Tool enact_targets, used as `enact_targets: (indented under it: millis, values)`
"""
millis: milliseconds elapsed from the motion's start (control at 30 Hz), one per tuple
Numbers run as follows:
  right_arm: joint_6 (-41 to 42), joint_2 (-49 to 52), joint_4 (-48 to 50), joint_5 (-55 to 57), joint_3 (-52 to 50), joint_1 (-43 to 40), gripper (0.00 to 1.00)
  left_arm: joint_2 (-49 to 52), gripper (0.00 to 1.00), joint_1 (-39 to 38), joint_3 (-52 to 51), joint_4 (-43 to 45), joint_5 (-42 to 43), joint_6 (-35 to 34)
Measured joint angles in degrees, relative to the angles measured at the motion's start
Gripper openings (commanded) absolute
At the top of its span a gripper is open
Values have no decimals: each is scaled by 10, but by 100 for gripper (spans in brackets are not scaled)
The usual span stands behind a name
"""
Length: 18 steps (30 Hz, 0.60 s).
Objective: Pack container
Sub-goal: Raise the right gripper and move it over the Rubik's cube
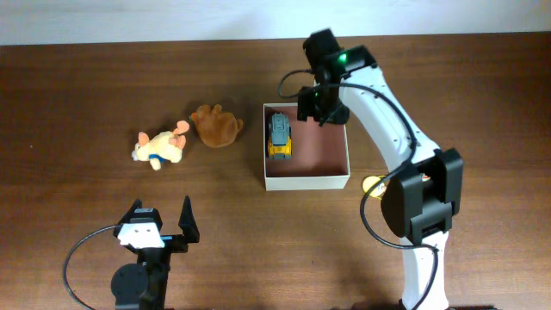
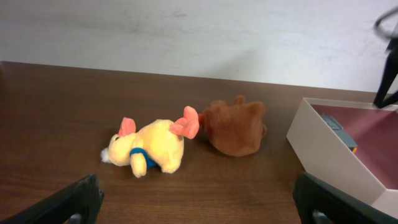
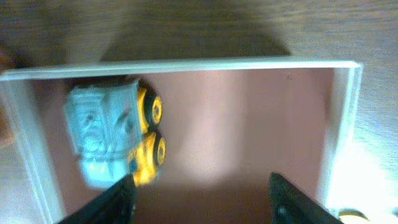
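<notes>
Toy truck in the box, two soft toys loose on the desk.

The white-walled box sits right of the desk's middle, towards the far edge, with the yellow and grey truck lying against its left wall. The right gripper hangs over the box's far side, fingers spread with nothing between them. The left gripper is by the near edge, also spread and empty. The brown soft toy lies just left of the box, touching the yellow soft toy.
</notes>
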Motion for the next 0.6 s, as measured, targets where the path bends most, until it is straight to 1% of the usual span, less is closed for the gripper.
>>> enact_targets:
  millis: [100, 233, 400, 433, 600]
  values:
    - [-27, -5, -68, 12, 61, -2, 73, 0, 100, 0, 0, 0, 0, 0]
    - [-53, -14, -141, 45, 125, -12, 76, 0, 100, 0, 0, 0, 0, 0]
    - [-87, -30, -233, 68, 198, -59, 80, 0, 100, 0, 0, 0, 0, 0]
    - [-92, -36, -238, 71, 205, -68, 82, 0, 100, 0, 0, 0, 0, 0]
    - [-116, -103, -239, 79, 211, -131, 85, 0, 100, 0, 0, 0, 0, 0]
